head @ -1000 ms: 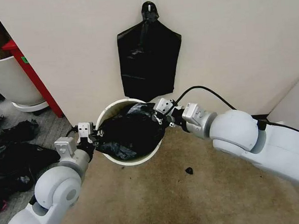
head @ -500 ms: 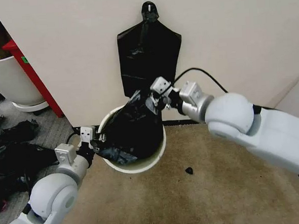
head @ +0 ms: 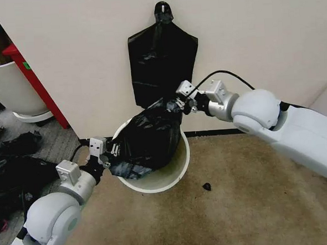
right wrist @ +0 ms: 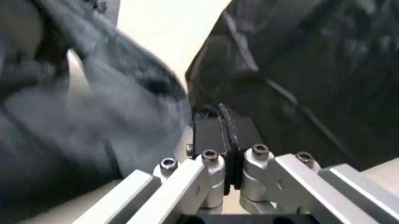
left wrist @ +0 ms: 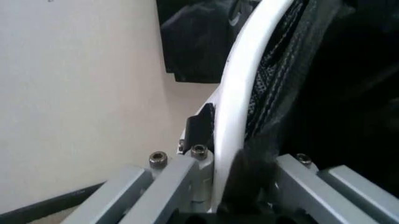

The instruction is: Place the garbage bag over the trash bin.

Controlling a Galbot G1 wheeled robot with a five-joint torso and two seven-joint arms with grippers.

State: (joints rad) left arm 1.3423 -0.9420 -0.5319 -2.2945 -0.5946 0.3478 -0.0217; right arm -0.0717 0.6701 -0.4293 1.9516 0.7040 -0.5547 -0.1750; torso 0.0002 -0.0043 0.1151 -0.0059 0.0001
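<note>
Black garbage bag (head: pixel 149 140) pinched by both closed end effectors, left end effector (head: pixel 103 152) also clamping the trash bin (head: pixel 175 174) rim, right end effector (head: pixel 183 105) lifted; we judged spreading wider best.

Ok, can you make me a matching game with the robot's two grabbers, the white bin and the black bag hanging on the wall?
Things:
1. left gripper
2. right gripper
3. trash bin
4. flat black bag

Places or states:
A. hangs from a hook on the wall
B. holds the garbage bag lifted above the far rim
C. stands on the tan carpet by the wall
D. jaws at the left rim, pinching bag edge against it

Pairs: 1-D, 2-B, 3-C, 4-A
</note>
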